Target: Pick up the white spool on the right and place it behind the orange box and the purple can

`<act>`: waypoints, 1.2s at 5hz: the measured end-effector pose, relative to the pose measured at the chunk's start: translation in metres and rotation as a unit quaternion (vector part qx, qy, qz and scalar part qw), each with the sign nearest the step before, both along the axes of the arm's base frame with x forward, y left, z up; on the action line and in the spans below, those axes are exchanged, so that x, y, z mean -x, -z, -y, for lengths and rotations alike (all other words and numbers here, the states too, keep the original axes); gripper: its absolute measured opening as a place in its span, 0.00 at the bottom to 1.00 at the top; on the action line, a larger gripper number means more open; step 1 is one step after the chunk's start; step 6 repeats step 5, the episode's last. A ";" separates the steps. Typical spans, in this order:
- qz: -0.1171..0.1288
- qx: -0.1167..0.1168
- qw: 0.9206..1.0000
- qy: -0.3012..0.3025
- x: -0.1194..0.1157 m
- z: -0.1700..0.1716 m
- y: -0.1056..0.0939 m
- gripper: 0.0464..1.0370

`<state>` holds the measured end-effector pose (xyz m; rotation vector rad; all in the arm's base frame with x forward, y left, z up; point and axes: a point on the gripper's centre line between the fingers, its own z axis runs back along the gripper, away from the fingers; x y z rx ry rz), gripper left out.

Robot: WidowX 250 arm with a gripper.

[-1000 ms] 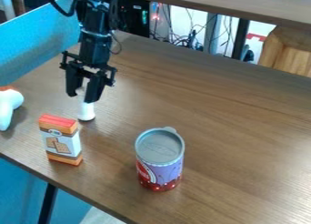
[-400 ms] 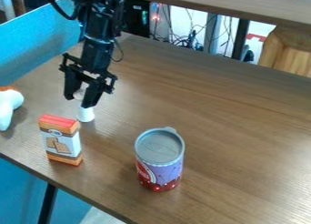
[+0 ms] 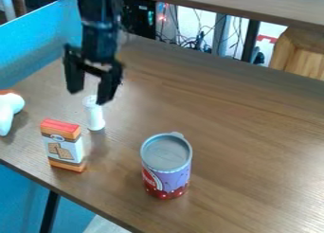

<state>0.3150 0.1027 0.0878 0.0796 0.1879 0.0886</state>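
Brown wood-grain bench [image 3: 240,128] with a box, a can and more

Near its front left edge stands an orange-and-white cracker box [image 3: 62,146] with a red top; just behind it is a slim white cylinder [image 3: 95,114]. To their right, a purple-and-red can [image 3: 167,166] with a grey lid stands upright. A white object with an orange-brown part [image 3: 9,110] lies at the far left.
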 end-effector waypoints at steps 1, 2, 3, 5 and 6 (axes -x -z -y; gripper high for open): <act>0.028 0.001 1.000 0.009 0.003 0.004 -0.018 0.97; 0.038 0.011 0.998 0.050 0.001 0.029 -0.027 0.96; 0.025 0.037 0.989 0.138 0.004 0.081 -0.026 0.96; 0.034 0.050 0.975 0.213 0.028 0.133 -0.032 0.96; 0.034 0.050 0.975 0.213 0.028 0.133 -0.032 0.96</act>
